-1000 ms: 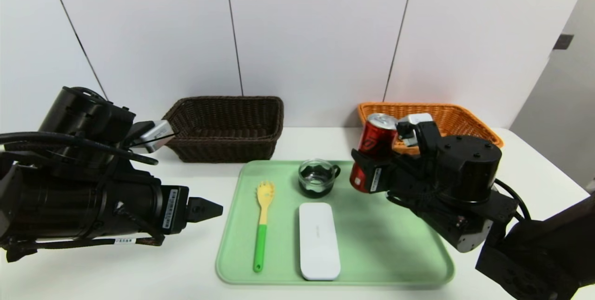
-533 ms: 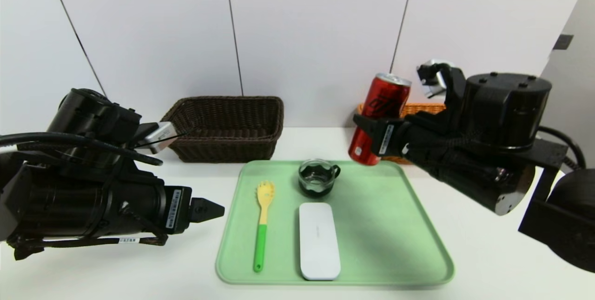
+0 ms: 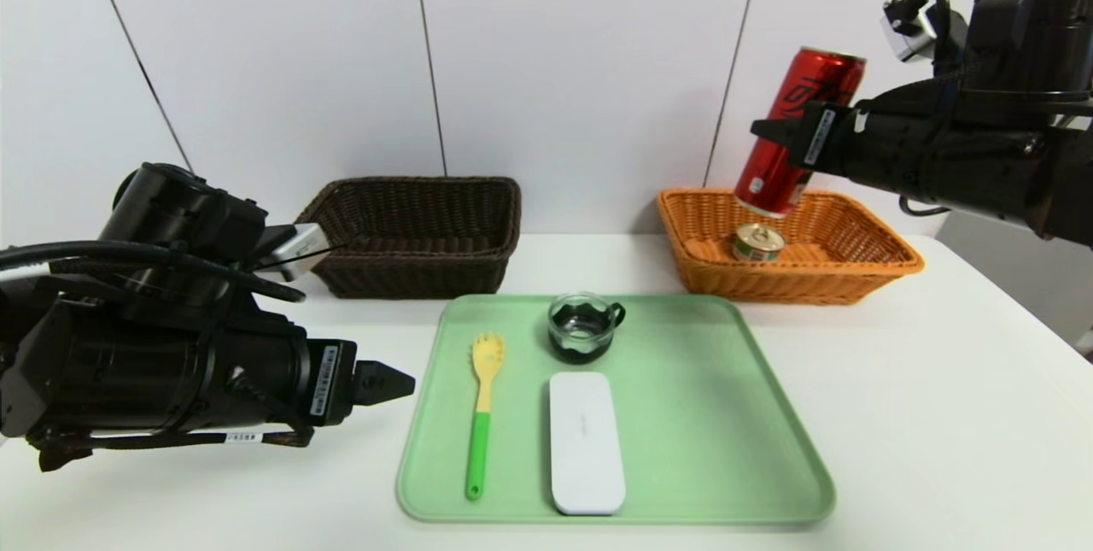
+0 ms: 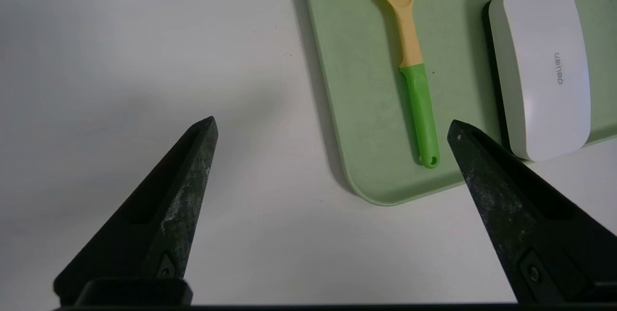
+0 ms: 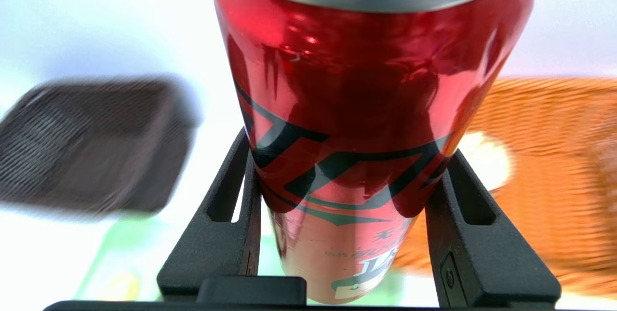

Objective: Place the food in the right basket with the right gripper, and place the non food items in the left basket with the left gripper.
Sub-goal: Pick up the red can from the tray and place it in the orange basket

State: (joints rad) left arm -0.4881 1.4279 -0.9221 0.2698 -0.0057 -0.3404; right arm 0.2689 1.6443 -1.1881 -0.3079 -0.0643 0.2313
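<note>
My right gripper is shut on the tall red drink can, holding it tilted high above the orange right basket. A short round tin sits inside that basket. On the green tray lie the yellow pasta spoon with green handle, the dark glass cup and the flat white case. My left gripper stands open over the table just left of the tray, with nothing between its fingers. The dark brown left basket stands at the back.
The tray lies in the middle of the white table, with both baskets behind it against a white panelled wall. The brown basket and orange basket show blurred in the right wrist view.
My right gripper has lifted the red can up and to the right, from beside the tray's back edge to above the orange basket. The left arm has barely moved.
</note>
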